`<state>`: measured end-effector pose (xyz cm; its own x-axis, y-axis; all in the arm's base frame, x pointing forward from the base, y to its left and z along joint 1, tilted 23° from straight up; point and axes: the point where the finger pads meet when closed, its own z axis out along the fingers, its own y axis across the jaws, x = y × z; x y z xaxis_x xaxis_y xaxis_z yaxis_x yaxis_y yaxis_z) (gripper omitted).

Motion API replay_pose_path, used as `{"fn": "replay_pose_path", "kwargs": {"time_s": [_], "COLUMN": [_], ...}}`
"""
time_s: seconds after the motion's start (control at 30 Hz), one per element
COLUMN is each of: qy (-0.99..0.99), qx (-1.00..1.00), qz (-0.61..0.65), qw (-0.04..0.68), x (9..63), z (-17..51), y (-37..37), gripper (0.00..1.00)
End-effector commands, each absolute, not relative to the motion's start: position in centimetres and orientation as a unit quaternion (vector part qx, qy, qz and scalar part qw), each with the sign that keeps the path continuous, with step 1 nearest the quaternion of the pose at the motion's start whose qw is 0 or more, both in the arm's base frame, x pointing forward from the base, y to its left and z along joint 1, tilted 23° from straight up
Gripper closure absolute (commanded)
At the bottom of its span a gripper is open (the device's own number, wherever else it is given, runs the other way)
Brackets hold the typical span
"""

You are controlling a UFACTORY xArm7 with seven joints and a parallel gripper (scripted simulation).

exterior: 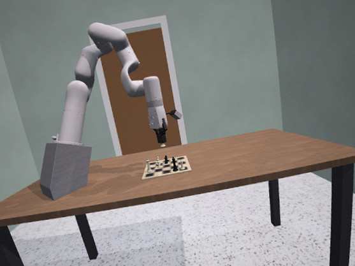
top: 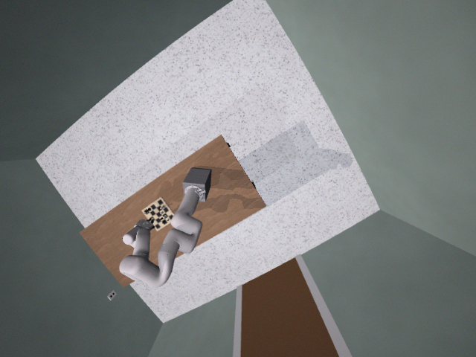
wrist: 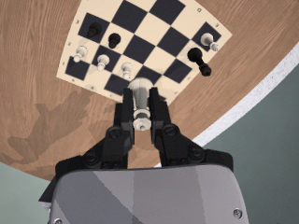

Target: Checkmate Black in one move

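Observation:
A small chessboard lies on the wooden table. My gripper is shut on a white chess piece and holds it upright, well above the board's near edge. On the board stand three white pieces in a row, a black piece, a black pawn, a tall black piece and a white piece in the corner beside it. I cannot tell the held piece's type.
The arm's grey base block stands on the table to the left of the board. The table's edge runs in front of and to the right of the board in the wrist view. A brown door is behind the table.

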<state>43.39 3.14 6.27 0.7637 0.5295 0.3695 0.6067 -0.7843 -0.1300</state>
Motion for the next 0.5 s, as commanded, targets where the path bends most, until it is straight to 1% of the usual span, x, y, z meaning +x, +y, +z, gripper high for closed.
{"fn": "replay_pose_path", "kwargs": {"time_s": [0.0,0.17,0.47], "qy": [-0.323,-0.407,-0.408], "qx": [-0.924,-0.891,-0.891], "qz": [-0.164,-0.173,-0.173], "qw": [0.118,0.102,0.102], "x": [44.3,47.3,47.3], "z": [6.5,6.2,6.1], "y": [2.5,-0.4,-0.4], "gripper": [1.00,1.00,1.00]}}
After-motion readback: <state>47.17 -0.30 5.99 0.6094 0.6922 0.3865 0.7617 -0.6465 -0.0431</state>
